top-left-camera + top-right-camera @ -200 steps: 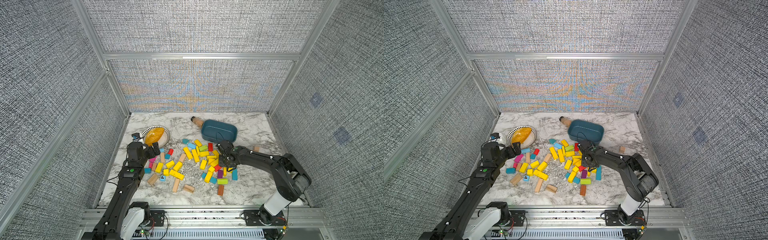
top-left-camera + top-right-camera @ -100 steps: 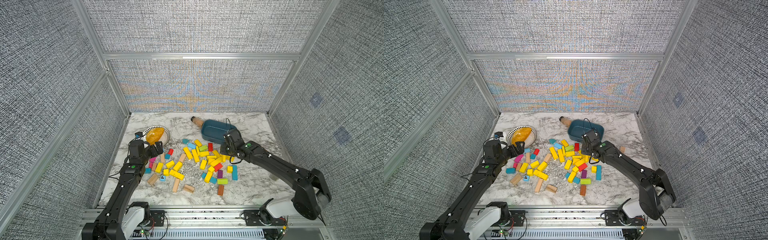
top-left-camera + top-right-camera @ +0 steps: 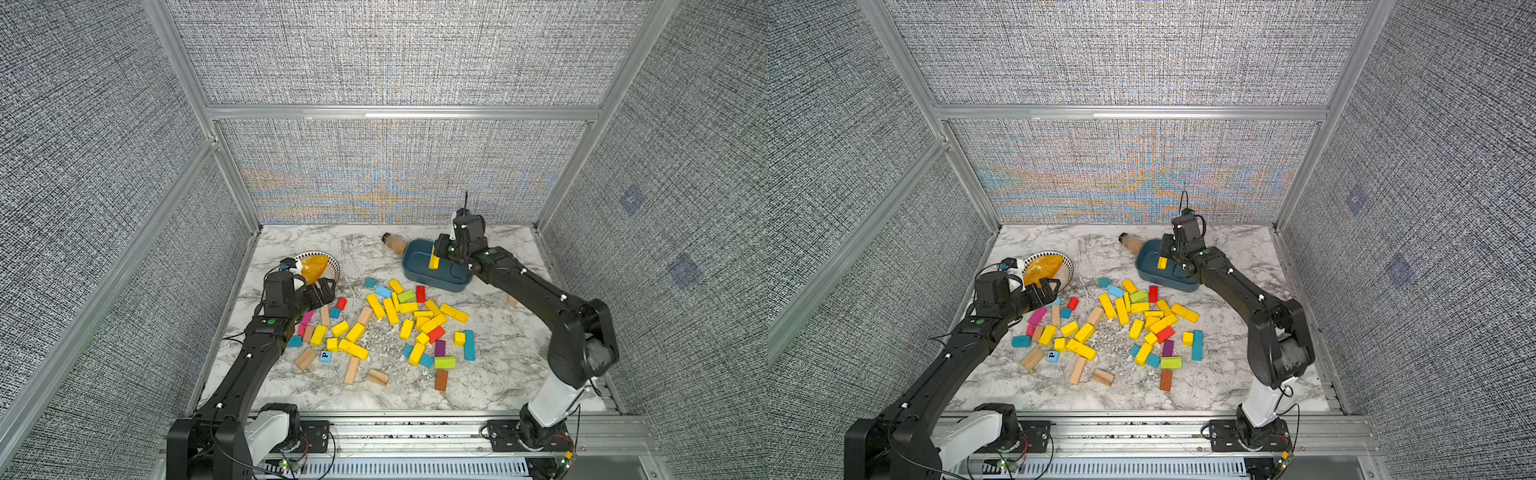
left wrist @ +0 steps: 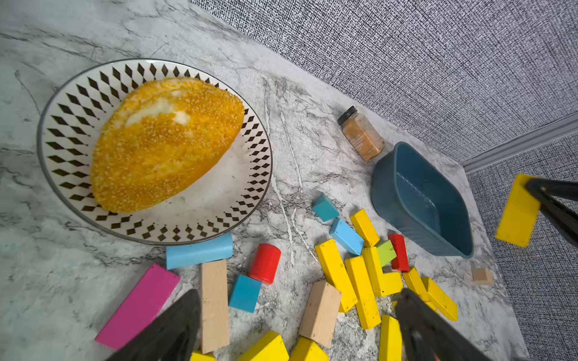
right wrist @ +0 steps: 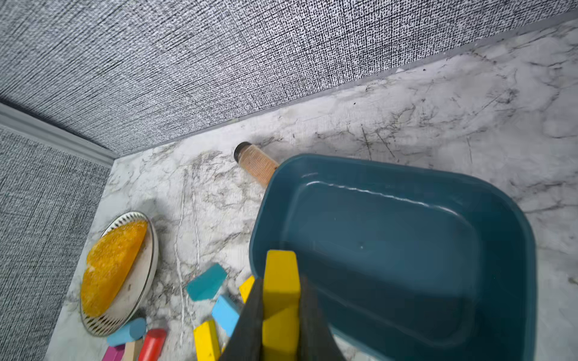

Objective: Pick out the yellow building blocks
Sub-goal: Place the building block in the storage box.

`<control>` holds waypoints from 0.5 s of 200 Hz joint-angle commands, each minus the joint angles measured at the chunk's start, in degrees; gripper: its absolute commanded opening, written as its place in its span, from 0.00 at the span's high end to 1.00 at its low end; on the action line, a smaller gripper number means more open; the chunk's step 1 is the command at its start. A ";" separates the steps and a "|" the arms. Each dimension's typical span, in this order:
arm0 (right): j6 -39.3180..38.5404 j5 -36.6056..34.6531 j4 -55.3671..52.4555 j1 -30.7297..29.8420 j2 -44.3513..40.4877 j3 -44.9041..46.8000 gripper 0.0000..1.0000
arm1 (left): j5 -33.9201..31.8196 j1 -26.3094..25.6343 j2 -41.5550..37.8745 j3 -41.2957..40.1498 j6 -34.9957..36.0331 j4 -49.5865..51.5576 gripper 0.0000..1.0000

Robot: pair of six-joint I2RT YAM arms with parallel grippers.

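Clutter at the near edge sets the first trap: pale wood blocks (image 3: 377, 377) and a brown block (image 3: 441, 380) lie there, and none of them belongs in the pick. Just beyond, the yellow building blocks (image 3: 390, 311) are scattered across the middle of the marble table (image 3: 490, 374). Several of them touch a lime-green block (image 3: 406, 296) or a red block (image 3: 435, 333), so a grasp there could drag the wrong colour along or shove the cluster apart.

On the left, the left gripper (image 3: 323, 292) hangs with its jaws spread wide and nothing between them. It sits just near of the patterned plate (image 4: 156, 231) that holds a bread roll (image 4: 165, 143), and a careless descent could clip the plate's rim.

Farther back on the right, the right gripper (image 3: 439, 251) is clamped tight on one yellow bar (image 5: 281, 290), held roughly upright above the empty blue tub (image 5: 391, 250). In the right wrist view the bar seems closer to the tub's left rim than to its middle. A release here might let it strike the wall, tip outward and land among the loose blocks. Farthest back, a spice jar (image 3: 395, 244) lies on its side touching the tub's far-left corner, and a knock on the tub could set it rolling.
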State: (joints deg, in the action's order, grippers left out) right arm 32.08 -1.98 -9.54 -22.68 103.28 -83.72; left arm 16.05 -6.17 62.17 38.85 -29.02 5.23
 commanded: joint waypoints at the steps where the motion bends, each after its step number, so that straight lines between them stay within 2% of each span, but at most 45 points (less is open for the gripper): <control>1: -1.47 4.21 4.23 1.20 6.22 -4.91 1.00 | 1.08 -0.58 0.64 0.95 0.19 -0.04 0.02; 40: -0.90 8.47 4.09 2.00 17.87 -12.14 1.00 | 2.77 -1.20 3.97 2.39 2.08 1.52 0.02; 76: 0.87 9.57 5.85 2.02 22.51 -12.98 1.00 | 5.20 -1.47 6.70 4.87 4.27 3.70 0.02; 100: 1.23 11.05 5.51 2.06 25.24 -14.64 1.00 | 5.44 -1.47 5.85 6.98 7.15 6.92 0.02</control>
State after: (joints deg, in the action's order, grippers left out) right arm 32.47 6.87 -5.67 -20.67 126.74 -96.92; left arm 20.08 -7.73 68.73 44.21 -25.58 9.28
